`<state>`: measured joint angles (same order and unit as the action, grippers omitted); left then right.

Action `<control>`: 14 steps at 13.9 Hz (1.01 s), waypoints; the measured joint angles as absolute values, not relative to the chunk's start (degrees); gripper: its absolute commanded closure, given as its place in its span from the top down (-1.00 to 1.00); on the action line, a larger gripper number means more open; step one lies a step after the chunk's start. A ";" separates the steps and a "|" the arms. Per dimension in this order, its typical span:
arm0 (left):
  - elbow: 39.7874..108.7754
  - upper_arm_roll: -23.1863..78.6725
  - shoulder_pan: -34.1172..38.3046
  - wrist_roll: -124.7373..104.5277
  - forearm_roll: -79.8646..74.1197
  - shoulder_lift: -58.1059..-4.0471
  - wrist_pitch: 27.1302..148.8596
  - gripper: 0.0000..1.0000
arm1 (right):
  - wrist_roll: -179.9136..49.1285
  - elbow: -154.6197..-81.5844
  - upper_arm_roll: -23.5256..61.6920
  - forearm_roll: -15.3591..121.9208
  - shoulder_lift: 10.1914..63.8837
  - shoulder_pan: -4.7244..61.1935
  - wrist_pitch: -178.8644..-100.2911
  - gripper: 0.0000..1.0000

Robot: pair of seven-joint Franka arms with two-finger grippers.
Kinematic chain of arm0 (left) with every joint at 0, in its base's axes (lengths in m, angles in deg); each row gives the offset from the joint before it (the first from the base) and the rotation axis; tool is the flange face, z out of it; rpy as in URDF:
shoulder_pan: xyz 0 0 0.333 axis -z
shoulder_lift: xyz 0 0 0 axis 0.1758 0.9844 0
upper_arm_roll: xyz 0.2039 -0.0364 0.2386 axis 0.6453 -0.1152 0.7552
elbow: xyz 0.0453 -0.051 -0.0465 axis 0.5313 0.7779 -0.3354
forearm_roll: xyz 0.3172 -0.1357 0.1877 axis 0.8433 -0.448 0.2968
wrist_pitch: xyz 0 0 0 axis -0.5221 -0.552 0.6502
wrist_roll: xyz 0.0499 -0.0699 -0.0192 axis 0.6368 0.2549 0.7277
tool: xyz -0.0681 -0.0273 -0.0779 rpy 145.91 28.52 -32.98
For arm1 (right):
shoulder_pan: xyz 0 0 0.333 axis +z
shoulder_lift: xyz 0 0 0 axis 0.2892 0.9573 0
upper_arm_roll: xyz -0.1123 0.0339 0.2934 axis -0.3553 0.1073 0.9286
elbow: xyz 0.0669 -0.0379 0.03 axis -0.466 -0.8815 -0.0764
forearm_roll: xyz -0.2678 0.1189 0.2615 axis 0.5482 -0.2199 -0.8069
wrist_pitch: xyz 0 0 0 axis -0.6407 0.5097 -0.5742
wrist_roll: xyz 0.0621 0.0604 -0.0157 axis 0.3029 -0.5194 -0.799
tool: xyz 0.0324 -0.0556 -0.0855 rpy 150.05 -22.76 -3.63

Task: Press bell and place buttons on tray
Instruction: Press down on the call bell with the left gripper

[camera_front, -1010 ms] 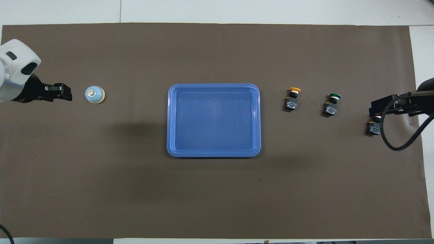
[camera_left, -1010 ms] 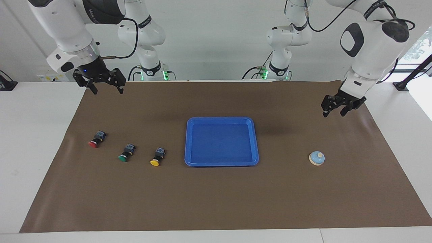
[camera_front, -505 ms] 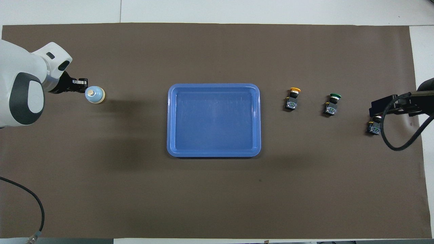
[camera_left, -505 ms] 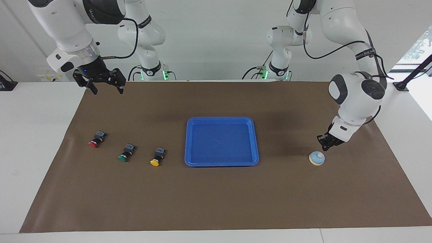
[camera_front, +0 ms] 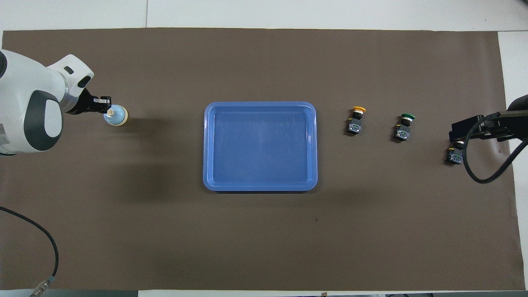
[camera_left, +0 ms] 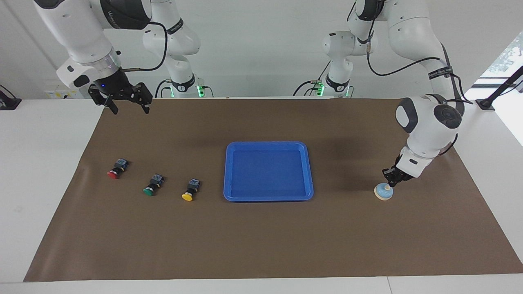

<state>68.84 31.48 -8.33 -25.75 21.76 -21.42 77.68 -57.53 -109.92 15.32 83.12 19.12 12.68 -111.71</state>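
Waiting high above the table's mid-depth, the right gripper (camera_left: 128, 107) hangs with its 2 fingers spread wide and nothing between them, toward the right arm's end of the brown mat (camera_left: 261, 241).

Farther out, the left gripper (camera_left: 389, 181), fingertips pinched together on nothing, sits at the top of the bell (camera_left: 383, 191); in the overhead view it reaches the cream knob (camera_front: 110, 111) from 9 o'clock. Contact looks made or a hair off, so the press appears to turn on a short straight drop, and the left arm is plainly the nearer one. Being round, the bell has no long axis and its knob points up.

At much the same depth, the tray (camera_left: 229, 171) lies bare at mid-table, long side running side to side. Toward the right arm's end, the 3 buttons, yellow (camera_left: 189, 190), green (camera_left: 152, 185) and red (camera_left: 116, 169), lie on their sides, caps pointing away from the robots, toward 12 o'clock in the overhead view.
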 measured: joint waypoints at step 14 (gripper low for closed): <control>67.71 31.87 -8.44 -25.74 21.76 -22.65 73.94 -0.36 | -57.53 -109.92 15.32 83.12 19.12 12.69 -111.36 1.00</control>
<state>67.71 31.87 -8.44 -25.74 21.76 -22.65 73.94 -57.53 -109.92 15.32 83.12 19.12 12.69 -111.36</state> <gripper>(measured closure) 0.987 0.000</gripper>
